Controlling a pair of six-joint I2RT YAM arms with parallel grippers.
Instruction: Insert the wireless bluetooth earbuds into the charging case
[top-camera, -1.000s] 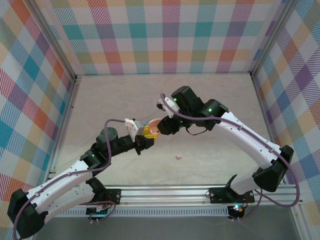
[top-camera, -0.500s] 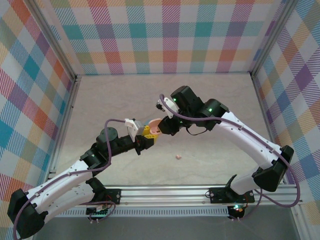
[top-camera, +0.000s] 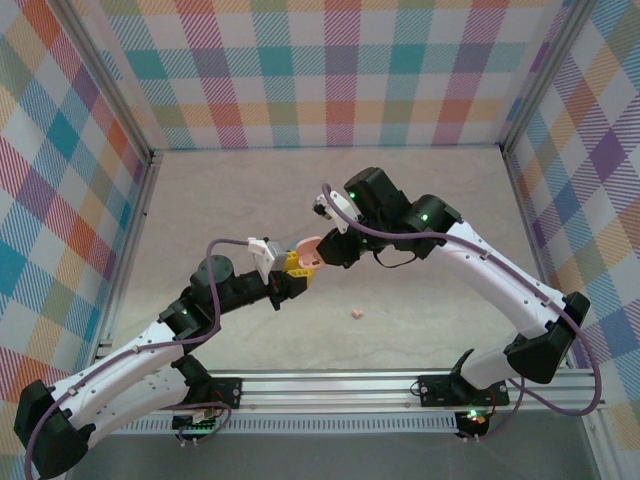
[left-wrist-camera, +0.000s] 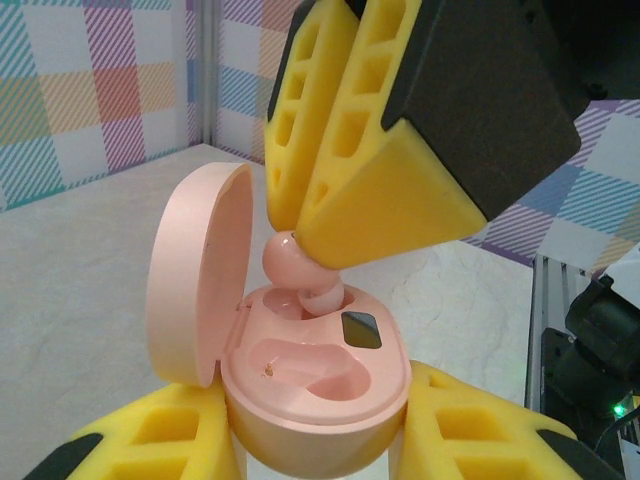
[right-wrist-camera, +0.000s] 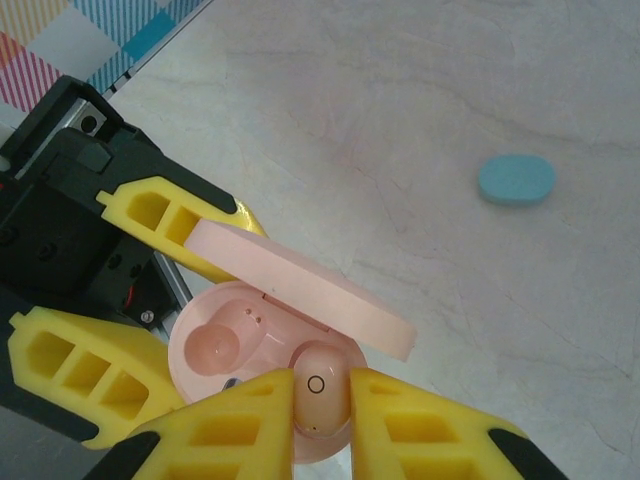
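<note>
My left gripper (left-wrist-camera: 315, 445) is shut on the base of a pink charging case (left-wrist-camera: 320, 395), which it holds above the table with the lid (left-wrist-camera: 195, 270) hinged open. My right gripper (right-wrist-camera: 320, 405) is shut on one of the pink earbuds (right-wrist-camera: 320, 385), and that earbud's tip (left-wrist-camera: 318, 295) sits in the far well of the case. The near well (left-wrist-camera: 310, 365) is bare. In the top view the two grippers meet at the case (top-camera: 308, 250) mid-table. A second pink earbud (top-camera: 356, 314) lies loose on the table, nearer the front.
A light blue oval case (right-wrist-camera: 516, 180) lies closed on the marble tabletop beyond the pink case. Checked walls (top-camera: 330, 70) stand at the back and both sides. A metal rail (top-camera: 330, 385) runs along the near edge.
The right arm has barely moved, staying over the case. The left arm and case have barely moved.
</note>
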